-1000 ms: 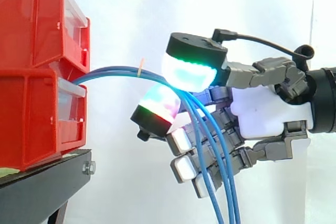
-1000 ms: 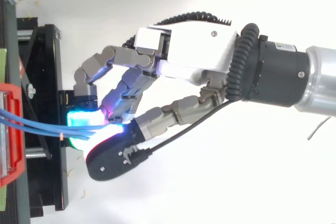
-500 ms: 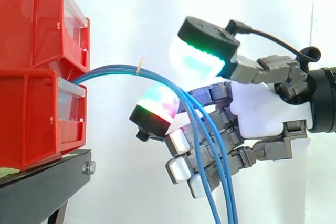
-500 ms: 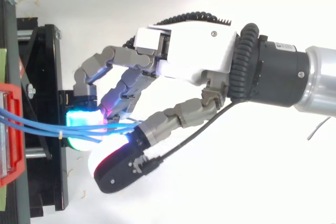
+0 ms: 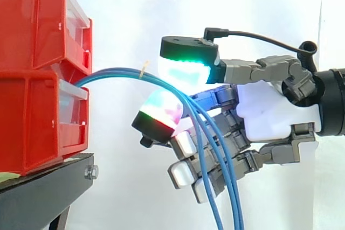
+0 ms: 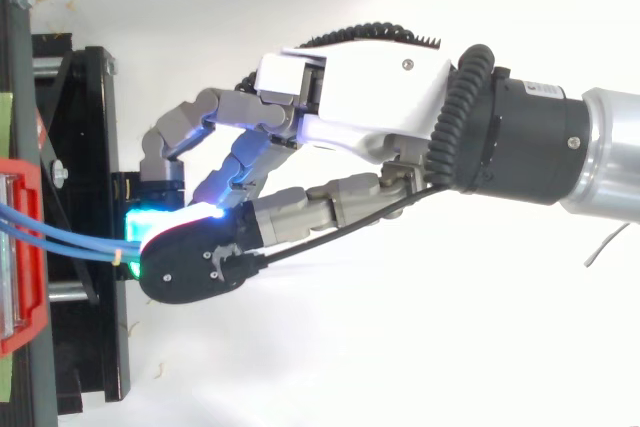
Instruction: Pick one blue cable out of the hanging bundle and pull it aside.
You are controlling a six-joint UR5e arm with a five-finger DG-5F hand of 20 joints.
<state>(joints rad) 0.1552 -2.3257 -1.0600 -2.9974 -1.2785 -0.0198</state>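
Note:
Several blue cables (image 5: 113, 72) leave the gap between the stacked red bins (image 5: 32, 74), arch to the right and hang down through my hand (image 5: 269, 111). A small orange tie (image 5: 144, 70) sits on the bundle near the top of the arch. My thumb's green-glowing pad (image 5: 186, 71) lies on top of the cables. A curled finger's red and cyan pad (image 5: 160, 109) is right beneath them, so the bundle is pinched between the two. The other fingers curl behind the hanging strands. From above, the thumb (image 6: 190, 262) covers the cables (image 6: 70, 239) where they reach my hand (image 6: 360, 97).
The red bins stand on a black stand (image 5: 43, 192) at the left, and its black frame (image 6: 85, 147) lies just beyond my fingertips. A white curtain is behind everything. Open space lies to the right of the stand and below the arm.
My thumb lifted off the cables half a second ago. It has now swung down and towards the bins, closing onto the bundle above the curled finger's pad. The palm and cables barely moved.

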